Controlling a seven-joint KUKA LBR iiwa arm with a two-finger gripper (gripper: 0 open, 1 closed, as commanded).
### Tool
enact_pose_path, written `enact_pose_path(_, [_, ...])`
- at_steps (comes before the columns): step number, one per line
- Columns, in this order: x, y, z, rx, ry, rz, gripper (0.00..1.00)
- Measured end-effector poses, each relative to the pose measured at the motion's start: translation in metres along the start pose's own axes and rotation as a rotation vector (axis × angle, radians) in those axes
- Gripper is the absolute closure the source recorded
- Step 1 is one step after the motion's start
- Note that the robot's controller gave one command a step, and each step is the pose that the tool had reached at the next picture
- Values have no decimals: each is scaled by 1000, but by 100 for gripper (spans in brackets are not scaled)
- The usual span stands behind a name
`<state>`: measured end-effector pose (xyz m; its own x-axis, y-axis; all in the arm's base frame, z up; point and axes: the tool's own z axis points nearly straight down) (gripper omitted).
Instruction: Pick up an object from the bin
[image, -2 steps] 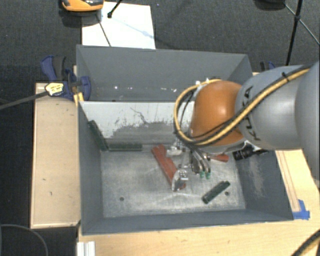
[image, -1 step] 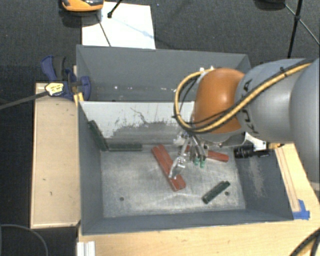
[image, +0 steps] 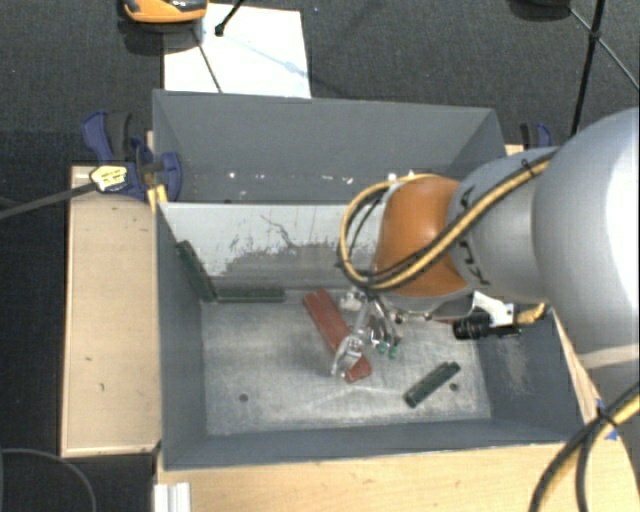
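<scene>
The claw (image: 356, 350) is down on the bin (image: 262, 392) floor around the middle, right on top of the near end of a reddish-brown bar (image: 324, 314), and honestly I can't tell from here whether it's spread or clamped. That bar's a flat, longish block, and its long axis runs from far-left to near-right, so most of it sticks out up and to the left of the claw. Off to the near right a dark green stick (image: 432, 383) lies well apart, and another dark strip (image: 246, 293) sits by the far-left wall.
</scene>
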<state>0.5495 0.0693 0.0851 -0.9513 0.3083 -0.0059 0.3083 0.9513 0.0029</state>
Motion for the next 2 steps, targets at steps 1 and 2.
enact_pose_path(1, [2,18,10,-4,-11,110,100])
enact_pose_path(2, [1,18,10,-4,-11,110,100])
